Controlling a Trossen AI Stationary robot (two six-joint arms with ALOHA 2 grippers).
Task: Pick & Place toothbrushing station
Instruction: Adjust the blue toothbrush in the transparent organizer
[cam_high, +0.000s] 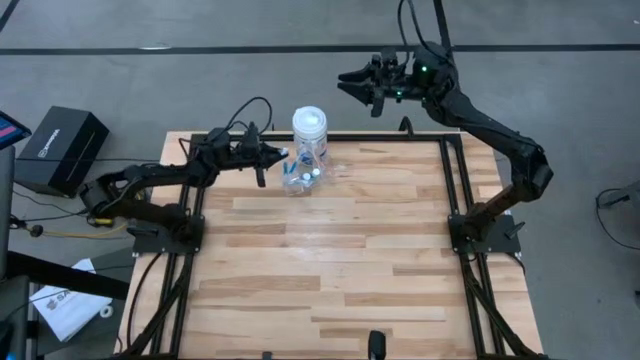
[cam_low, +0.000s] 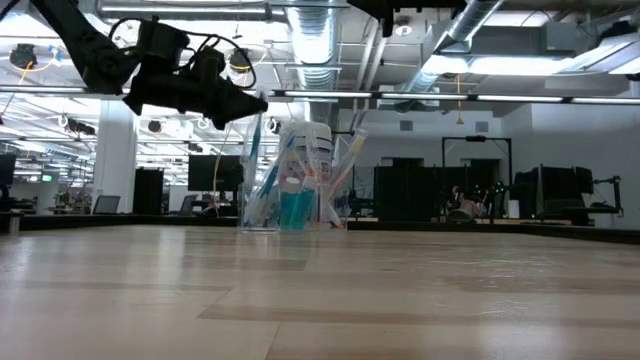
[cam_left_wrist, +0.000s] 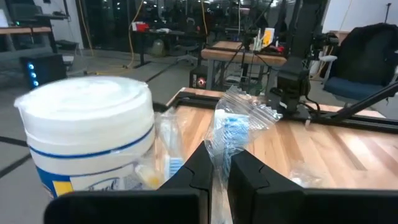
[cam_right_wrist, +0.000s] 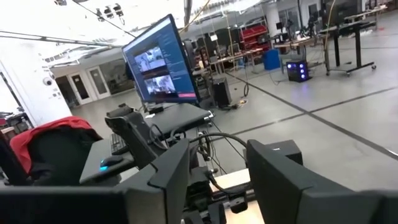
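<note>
Two views disagree in detail: from above I see only the left hand (cam_high: 284, 155) beside the toothbrush holder (cam_high: 300, 176) at the tabletop's (cam_high: 330, 250) far edge; its wrist view shows fingers pinching a clear wrapper (cam_left_wrist: 239, 127); toothbrushes (cam_low: 270, 185) stand roughly upright; right hand (cam_high: 362, 84) hangs open beyond the tabletop.

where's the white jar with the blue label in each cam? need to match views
High view: white jar at the table's far edge, just behind the clear holder.
Low view: mostly hidden behind the holder; jar top shows centre.
Left wrist view: jar large, beside the left gripper.
Right wrist view: not in it.
Shared landmark: the holder's blue-and-white toothbrushes.
</note>
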